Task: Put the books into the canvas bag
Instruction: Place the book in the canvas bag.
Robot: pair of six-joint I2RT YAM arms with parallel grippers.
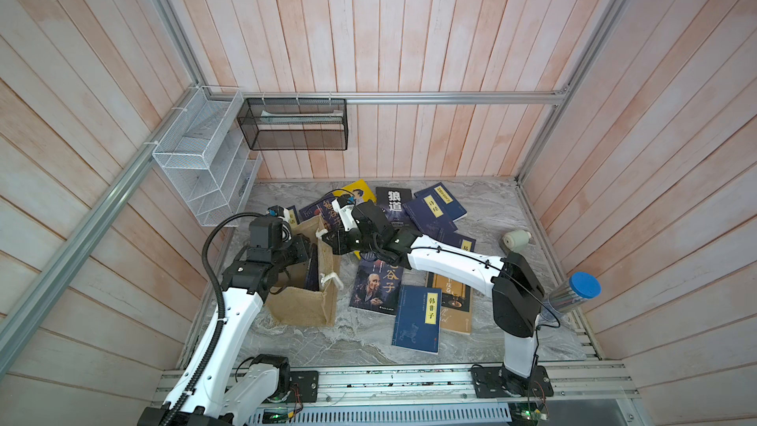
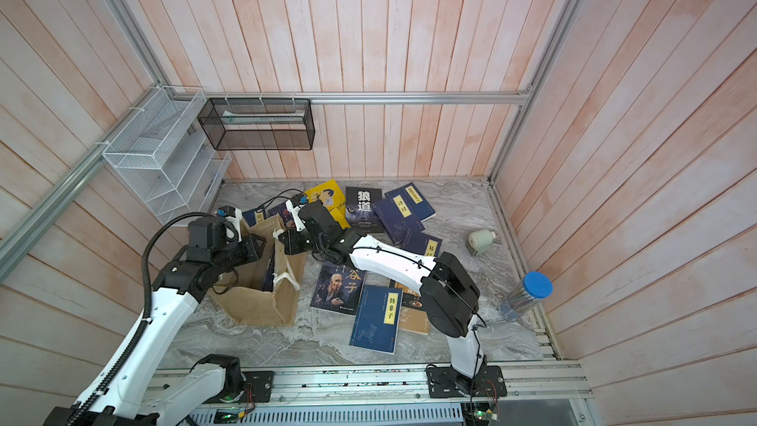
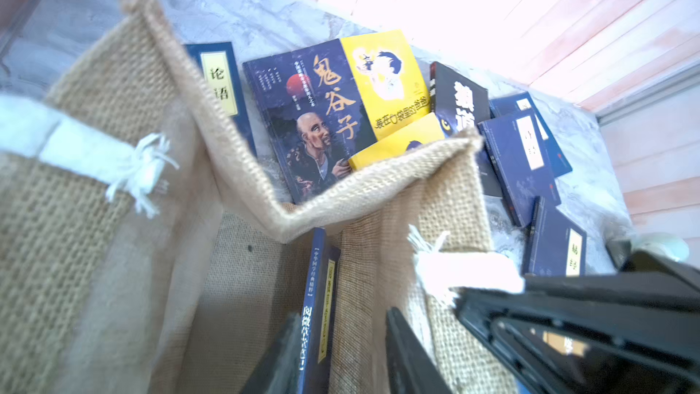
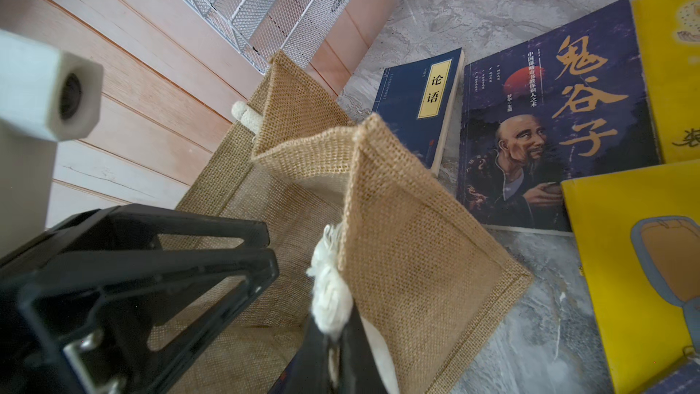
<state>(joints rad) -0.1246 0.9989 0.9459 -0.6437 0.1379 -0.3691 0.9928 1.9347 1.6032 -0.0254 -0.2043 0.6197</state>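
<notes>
Lying nearest: a navy labelled book point(image 1: 417, 318), flat on the marbled tabletop point(image 1: 327, 342) right of centre. It overlaps a brown-and-black book point(image 1: 461, 313) on its right and touches a portrait-cover book point(image 1: 373, 288) on its left.
Bag: the canvas bag point(image 1: 301, 307) stands upright on the left of the tabletop, just left of the portrait-cover book. Its mouth is open and its far end wall is folded inward.
Book in bag: a standing navy book point(image 3: 316, 297), on edge along the bag's right wall.
Left pincer: the left gripper point(image 3: 341, 316) points down into the bag's mouth. Its jaws are parted, one on each side of the standing navy book, with a gap showing beside the cover.
Right pincer: the right gripper point(image 4: 335, 331) reaches in from the right over the near books. It is clamped on the bag's right rim at the frayed rope end point(image 4: 329, 289).
Right edge: a blue-capped tube point(image 1: 573, 293), with a pale roll point(image 1: 518, 239) farther back.
Behind the bag: a small navy book point(image 4: 420, 104) and a second portrait cover point(image 4: 549, 126), both flat.
Far books: two yellow cartoon books point(image 3: 382, 73), a black book point(image 1: 394, 202) and overlapping navy books point(image 1: 434, 209).
Walls: a white wire basket point(image 1: 196, 157) on the left, a black mesh basket point(image 1: 295, 124) at the far side.
</notes>
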